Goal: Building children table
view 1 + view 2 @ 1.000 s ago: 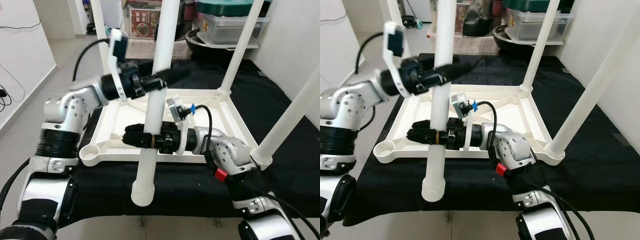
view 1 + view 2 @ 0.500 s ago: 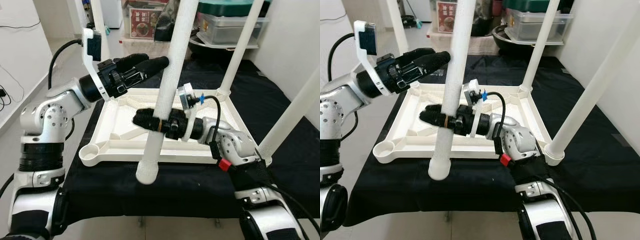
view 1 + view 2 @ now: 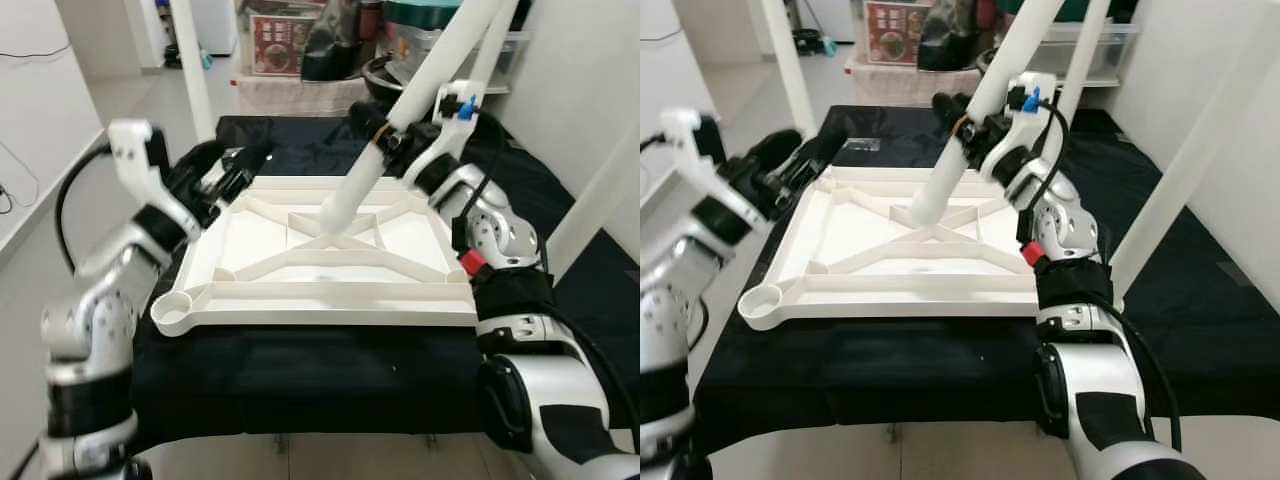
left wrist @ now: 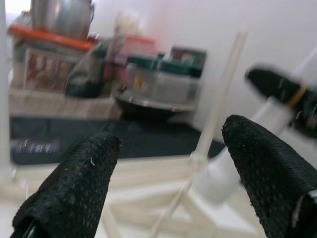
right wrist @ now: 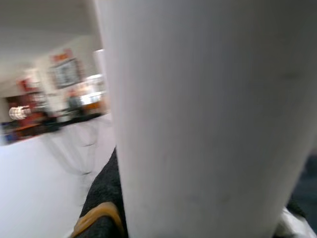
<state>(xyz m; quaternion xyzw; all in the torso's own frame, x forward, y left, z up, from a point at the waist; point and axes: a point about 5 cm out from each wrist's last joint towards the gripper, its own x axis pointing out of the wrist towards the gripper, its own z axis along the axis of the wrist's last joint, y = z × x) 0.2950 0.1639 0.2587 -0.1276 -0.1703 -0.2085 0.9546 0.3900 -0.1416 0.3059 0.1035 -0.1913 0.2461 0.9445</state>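
Now that the left claw point(image 3: 243, 160) has let go of the loose leg point(image 3: 420, 110) and drawn back to the far left rim of the upturned tabletop point(image 3: 330, 300), you have only the right claw point(image 3: 388, 138) carrying it. That claw is clamped round the leg partway up, and the leg has swung from near upright at the front edge to a steep slant, its lower end hanging just over the crossed ribs at the tabletop's middle, below and left of the grip. The left claw's fingers point(image 4: 74, 183) stand spread with nothing between them. The empty socket point(image 3: 172, 312) sits at the near left corner, well apart from the leg's end, so I judge you moved away from seating it; you'll need to bring it back across and upright.
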